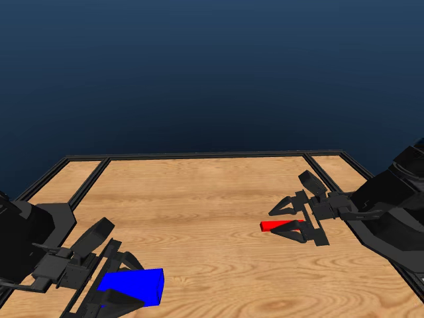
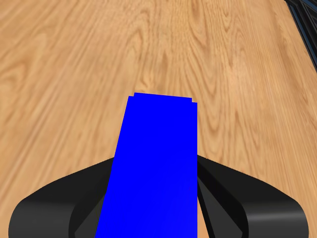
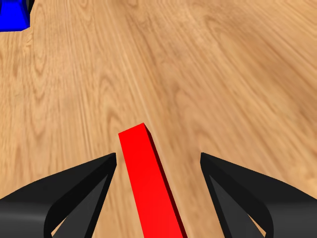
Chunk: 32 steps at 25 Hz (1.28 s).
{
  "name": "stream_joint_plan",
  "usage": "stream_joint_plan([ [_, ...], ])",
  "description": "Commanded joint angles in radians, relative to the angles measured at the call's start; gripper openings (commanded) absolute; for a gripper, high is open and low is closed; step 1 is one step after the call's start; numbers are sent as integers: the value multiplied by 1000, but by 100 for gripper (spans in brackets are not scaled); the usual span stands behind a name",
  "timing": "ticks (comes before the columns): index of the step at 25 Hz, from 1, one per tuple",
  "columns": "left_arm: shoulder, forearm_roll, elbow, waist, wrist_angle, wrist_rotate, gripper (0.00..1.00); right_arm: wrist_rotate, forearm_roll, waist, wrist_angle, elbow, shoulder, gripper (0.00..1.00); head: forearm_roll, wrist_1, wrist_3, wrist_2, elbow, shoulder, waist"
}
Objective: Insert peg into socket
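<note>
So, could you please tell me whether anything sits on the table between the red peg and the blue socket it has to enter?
Nothing visible does. In the head view only bare wooden table lies between the peg, flanked by the right claw, and the socket at the left claw. The right wrist view shows the same open wood.

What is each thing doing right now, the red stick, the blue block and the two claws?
Red peg: lying between the right jaws, not gripped.
Blue socket: clamped between the left jaws.
Left gripper: shut on the socket.
Right gripper: open around the peg, gaps on both sides.
</note>
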Motion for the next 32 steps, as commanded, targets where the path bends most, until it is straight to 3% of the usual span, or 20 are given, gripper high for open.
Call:
stream_joint_plan([
  [1, -75, 21, -61, 112, 60, 83, 0, 64, 39, 47, -115, 64, 81, 100, -10, -16, -8, -18, -19, -1, -47],
  [2, -90, 24, -57, 130, 78, 99, 0, 73, 55, 61, -142, 79, 96, 98, -13, -17, -5, -24, -19, -2, -56],
  [3, -107, 32, -63, 141, 90, 108, 0, 59, 74, 76, -161, 77, 112, 0, -15, -16, 0, -28, -19, -3, -62],
  [6, -139, 47, -58, 173, 127, 123, 0, -12, 144, 141, -178, 71, 104, 0, -17, -15, 19, -35, -17, -9, -71],
  [8, -170, 56, -60, 196, 134, 141, 0, -111, 200, 178, -92, 35, 5, 0, -18, -15, 27, -36, -14, -17, -72],
  [9, -179, 55, -66, 205, 129, 147, 0, -126, 211, 194, -119, 30, -9, 0, -17, -17, 30, -37, -11, -22, -70],
  [12, -217, 54, -76, 229, 145, 193, 0, -243, 278, 222, 17, -48, -122, 0, -14, -19, 29, -33, -3, -38, -59],
  [13, -228, 51, -79, 236, 150, 207, 0, -287, 284, 197, 52, -57, -156, 0, -14, -19, 29, -32, -2, -41, -56],
  [15, -262, 45, -93, 247, 176, 244, 0, -364, 263, 210, 136, -141, -244, 0, -10, -17, 28, -27, 5, -50, -43],
  [18, -311, 33, -98, 265, 231, 286, 0, -432, 259, 171, 263, -232, -292, 0, -5, -11, 31, -22, 16, -64, -23],
  [19, -310, 39, -97, 244, 241, 298, 0, -453, 253, 164, 298, -247, -310, 0, -4, -9, 32, -20, 18, -67, -19],
  [21, -347, 31, -110, 244, 287, 322, 0, -475, 234, 162, 371, -324, -304, 0, 1, -5, 38, -13, 26, -75, -4],
  [27, -355, 32, -134, 230, 317, 347, 0, -480, 167, 153, 511, -508, -240, 0, 10, -2, 38, -7, 41, -91, 32],
  [32, -349, 44, -159, 234, 348, 363, 0, -456, 115, 155, 576, -602, -166, 0, 13, 3, 30, -7, 48, -96, 52],
])
